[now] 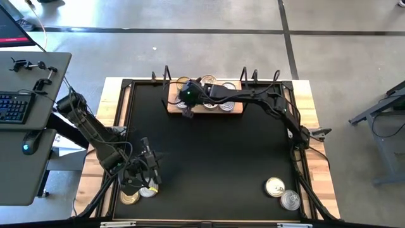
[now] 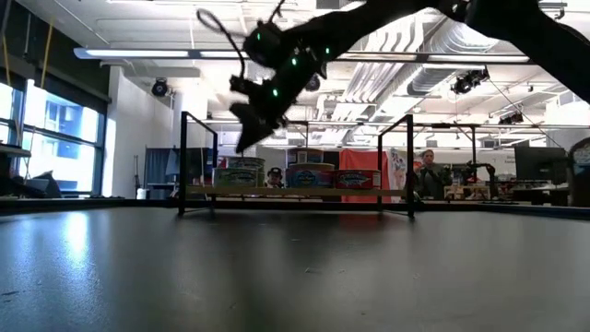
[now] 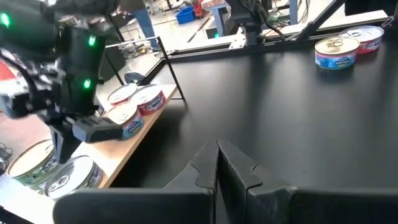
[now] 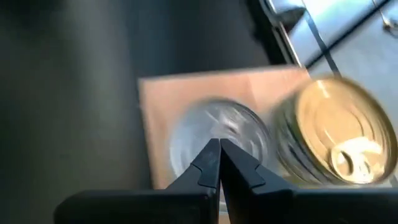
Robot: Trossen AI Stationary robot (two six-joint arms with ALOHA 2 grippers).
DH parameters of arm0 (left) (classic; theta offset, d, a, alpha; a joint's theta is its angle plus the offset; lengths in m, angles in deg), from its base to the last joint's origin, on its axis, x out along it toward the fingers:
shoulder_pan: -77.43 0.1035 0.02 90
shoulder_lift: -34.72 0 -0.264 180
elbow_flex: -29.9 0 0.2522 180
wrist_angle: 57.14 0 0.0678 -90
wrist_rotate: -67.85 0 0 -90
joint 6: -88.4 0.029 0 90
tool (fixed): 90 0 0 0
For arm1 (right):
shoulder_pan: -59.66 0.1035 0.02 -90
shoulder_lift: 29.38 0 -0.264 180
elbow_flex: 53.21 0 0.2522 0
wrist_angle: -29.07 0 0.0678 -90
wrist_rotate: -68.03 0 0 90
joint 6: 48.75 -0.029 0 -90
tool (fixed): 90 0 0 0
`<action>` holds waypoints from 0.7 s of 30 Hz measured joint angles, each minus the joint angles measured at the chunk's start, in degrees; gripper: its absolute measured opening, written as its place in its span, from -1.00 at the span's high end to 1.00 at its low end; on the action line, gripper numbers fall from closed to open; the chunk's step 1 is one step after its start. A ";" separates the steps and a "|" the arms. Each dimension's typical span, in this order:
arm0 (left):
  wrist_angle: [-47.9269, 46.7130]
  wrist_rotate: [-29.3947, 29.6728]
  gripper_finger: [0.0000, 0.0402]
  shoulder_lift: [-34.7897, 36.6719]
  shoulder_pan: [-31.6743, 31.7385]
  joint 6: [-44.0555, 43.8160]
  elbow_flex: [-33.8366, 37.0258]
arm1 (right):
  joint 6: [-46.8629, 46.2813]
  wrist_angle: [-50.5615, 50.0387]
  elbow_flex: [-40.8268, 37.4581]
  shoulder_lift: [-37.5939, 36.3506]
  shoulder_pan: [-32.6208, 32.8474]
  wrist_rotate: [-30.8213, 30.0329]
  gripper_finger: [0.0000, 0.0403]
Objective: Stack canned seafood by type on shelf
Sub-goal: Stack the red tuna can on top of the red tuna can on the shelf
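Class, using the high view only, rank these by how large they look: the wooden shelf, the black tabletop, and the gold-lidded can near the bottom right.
1. Black tabletop
2. Wooden shelf
3. Gold-lidded can

Left hand: fingers pressed together, empty, above black worktop. Right hand: over wooden shelf carrying six tins. Two tins, far corner, touching.

Both arms are dark, jointed and matte black, with thin black cables looping along their links. Small green lights glow on the right arm's wrist housing, upper centre of the overhead frame. Each tool ends in two slim black fingers with angular tips.
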 joint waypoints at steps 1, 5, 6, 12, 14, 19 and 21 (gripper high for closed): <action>-0.11 -0.01 1.00 0.00 -0.03 0.00 0.00 | -0.02 0.09 0.00 -0.38 0.89 0.04 1.00; -1.13 -1.20 1.00 -0.32 -0.09 -1.20 0.14 | -0.22 -1.76 0.00 -1.30 5.67 0.07 1.00; -0.99 -1.55 1.00 -0.57 -0.15 -1.60 0.40 | -0.19 -3.02 -0.02 -1.26 7.24 0.08 1.00; -0.91 -3.22 1.00 -3.01 -1.86 -5.08 3.54 | -0.30 -16.16 -0.11 -2.28 18.26 -2.44 1.00; -0.54 -3.72 1.00 -3.63 -2.37 -6.38 4.26 | -0.99 -21.68 -0.11 -3.23 21.60 -5.83 1.00; -0.37 -3.64 1.00 -4.34 -2.72 -8.40 5.03 | -9.92 -33.72 -1.84 -3.65 26.99 -18.06 1.00; -0.08 -3.57 1.00 -4.79 -2.54 -8.51 5.03 | -14.40 -34.76 -6.70 -5.03 28.41 -21.81 1.00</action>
